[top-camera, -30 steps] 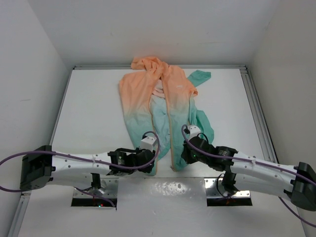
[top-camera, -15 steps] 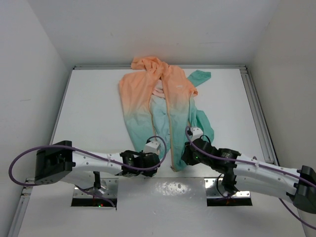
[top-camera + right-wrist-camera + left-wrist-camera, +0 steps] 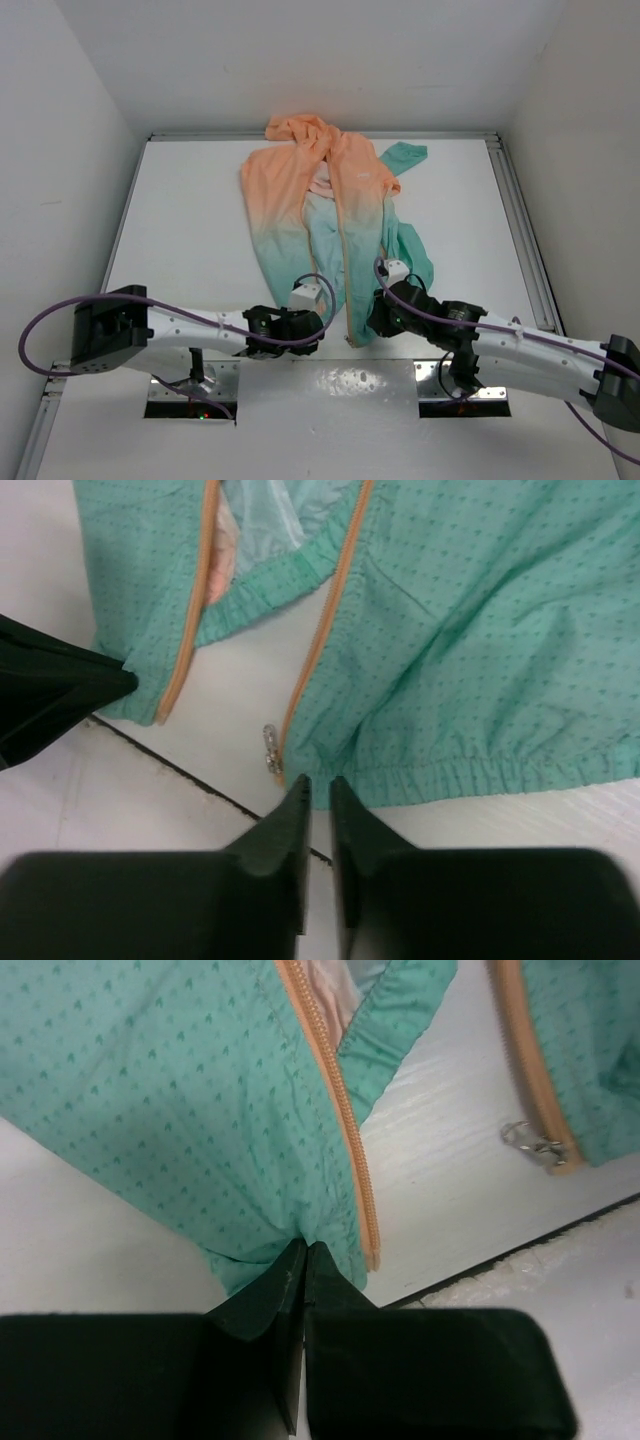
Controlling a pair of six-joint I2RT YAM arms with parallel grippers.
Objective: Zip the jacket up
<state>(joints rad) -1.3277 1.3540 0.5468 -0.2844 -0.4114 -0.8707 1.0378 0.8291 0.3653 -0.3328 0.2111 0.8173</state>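
Left wrist view: the jacket [image 3: 150, 1090] hem is clamped by left fingers [image 3: 268, 1295], presumably as anchor; whether right fingers [image 3: 282, 830] grip cannot be told.

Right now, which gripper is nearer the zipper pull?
Right. The zipper pull lies just beyond the right gripper; the left gripper pinches the opposite hem corner of the jacket, across the open gap.
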